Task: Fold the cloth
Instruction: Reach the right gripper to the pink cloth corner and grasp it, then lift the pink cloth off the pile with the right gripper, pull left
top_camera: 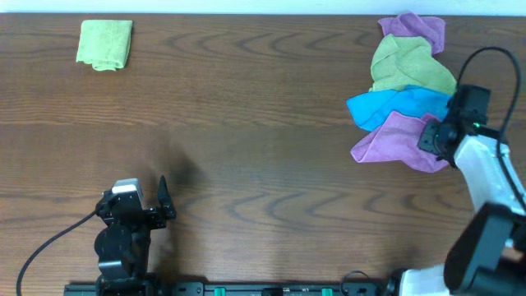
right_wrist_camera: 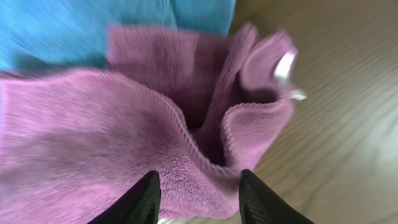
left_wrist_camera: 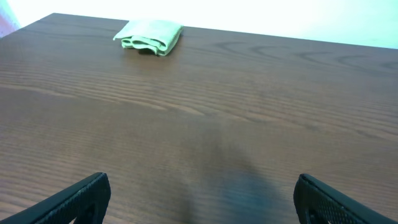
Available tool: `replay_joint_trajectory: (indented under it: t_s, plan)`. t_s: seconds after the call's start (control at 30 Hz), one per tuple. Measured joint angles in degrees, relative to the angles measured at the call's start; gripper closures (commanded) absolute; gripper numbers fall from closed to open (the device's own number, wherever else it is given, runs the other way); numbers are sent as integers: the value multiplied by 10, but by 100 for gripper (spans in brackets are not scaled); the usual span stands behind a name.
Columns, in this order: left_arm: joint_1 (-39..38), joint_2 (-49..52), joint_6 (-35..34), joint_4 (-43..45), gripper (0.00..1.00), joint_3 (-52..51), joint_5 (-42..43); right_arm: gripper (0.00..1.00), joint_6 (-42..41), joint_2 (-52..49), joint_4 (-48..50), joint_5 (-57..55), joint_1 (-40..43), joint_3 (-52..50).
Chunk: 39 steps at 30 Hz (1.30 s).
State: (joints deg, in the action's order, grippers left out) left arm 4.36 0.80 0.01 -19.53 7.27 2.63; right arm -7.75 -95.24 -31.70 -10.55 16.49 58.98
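Observation:
A pile of cloths lies at the table's far right: a purple cloth (top_camera: 400, 140) in front, then a blue cloth (top_camera: 393, 105), a green cloth (top_camera: 408, 66) and another purple cloth (top_camera: 421, 29) behind. My right gripper (top_camera: 436, 134) sits at the front purple cloth's right edge. In the right wrist view its fingers (right_wrist_camera: 196, 196) are closing around a raised fold of this purple cloth (right_wrist_camera: 93, 143), with the blue cloth (right_wrist_camera: 74, 31) behind it. My left gripper (top_camera: 152, 205) is open and empty (left_wrist_camera: 202, 199) near the front left.
A folded light-green cloth (top_camera: 105, 44) lies at the far left corner and also shows in the left wrist view (left_wrist_camera: 149, 36). The brown wooden table (top_camera: 246, 123) spans the view. Cables run from both arm bases.

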Motion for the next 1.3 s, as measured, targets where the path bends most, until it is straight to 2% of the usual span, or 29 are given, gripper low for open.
replay_joint_trajectory:
  t_s: [0.03,0.07,0.33,0.5,0.6,0.7,0.93,1.0,1.1,1.13,1.2,1.23,1.3]
  plan:
    - [0,0,0,0,5,0,0,98,-3,-14,7,-3,0,0]
    - [0,0,0,0,5,0,0,99,3,-26,14,-7,0,0]
    - [0,0,0,0,5,0,0,99,3,-34,-7,-12,0,7]
    - [0,0,0,0,5,0,0,99,3,10,-76,5,-21,85]
    - [0,0,0,0,5,0,0,99,4,67,-66,48,-81,176]
    - [0,0,0,0,5,0,0,99,6,81,-4,102,-155,241]
    - [0,0,0,0,5,0,0,99,7,75,126,155,-314,255]
    - [0,0,0,0,5,0,0,99,8,69,129,158,-351,255]
    - [0,0,0,0,4,0,0,99,8,65,66,144,-383,255]
    - [0,0,0,0,5,0,0,90,6,64,23,125,-384,256]
    - [0,0,0,0,5,0,0,25,-9,59,-70,76,-377,256]
    - [0,0,0,0,5,0,0,10,-16,55,-104,54,-373,256]
    - [0,0,0,0,5,0,0,3,-38,37,-159,16,-358,256]
